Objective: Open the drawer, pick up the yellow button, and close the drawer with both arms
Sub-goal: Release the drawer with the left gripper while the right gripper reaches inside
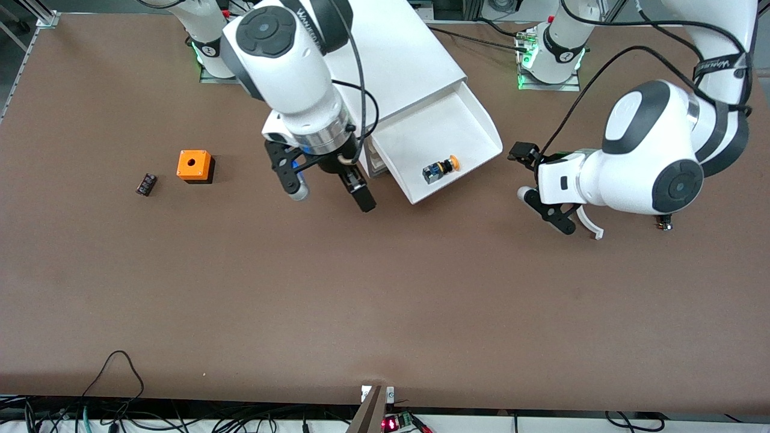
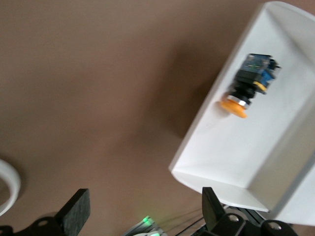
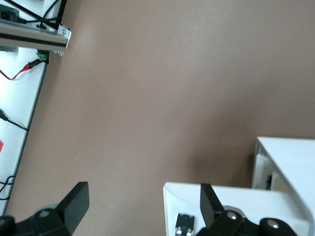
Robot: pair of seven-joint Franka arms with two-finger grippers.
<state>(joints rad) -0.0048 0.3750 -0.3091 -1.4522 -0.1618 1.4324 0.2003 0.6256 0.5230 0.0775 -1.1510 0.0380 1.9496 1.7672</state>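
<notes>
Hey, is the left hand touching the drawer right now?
Apart. In the front view the left hand hangs open beside the pulled-out drawer, with bare table showing between its fingers and the drawer's rim.

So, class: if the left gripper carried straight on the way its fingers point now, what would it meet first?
Probably the open drawer: the left gripper, fingers apart, points at its side wall. The button lies inside. Height is unclear.
</notes>
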